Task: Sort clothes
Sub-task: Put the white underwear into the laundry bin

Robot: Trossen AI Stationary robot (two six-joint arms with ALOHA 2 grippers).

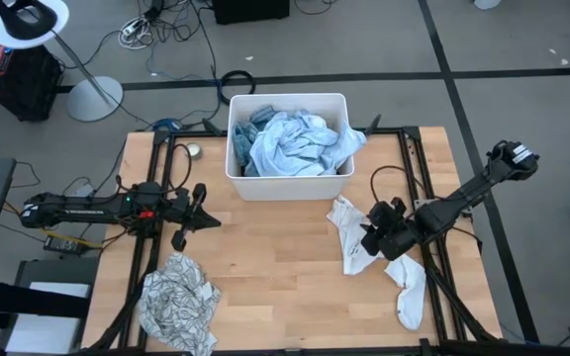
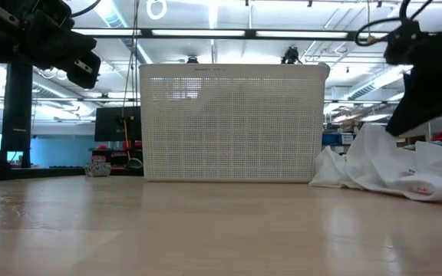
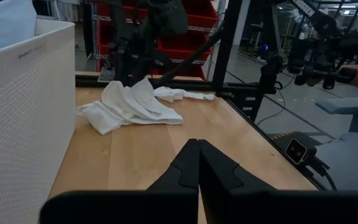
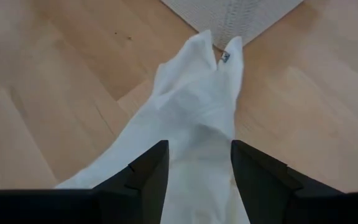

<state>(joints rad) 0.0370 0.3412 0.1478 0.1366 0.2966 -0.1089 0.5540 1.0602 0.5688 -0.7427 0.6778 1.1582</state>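
Note:
A white sock lies crumpled on the table right of centre, and another white sock lies nearer the front right. My right gripper is open just above the first sock, slanting down, one finger on each side of its cloth. My left gripper is shut and level at the table's left, pointing toward the right and holding nothing. A white-grey patterned top lies bunched at the near left. Light-blue and teal clothes fill the white tub. My right gripper straddles the white sock's middle strip, with the cloth running between its open fingers. I cannot tell whether the fingers touch it. They come slanting down from the table's right side. The sock lies on the table.
The white tub stands at the table's far middle, close behind the sock. Bare wood lies between the patterned top and the socks. Black frame rails run along both sides of the table, and cables lie on the floor beyond it.

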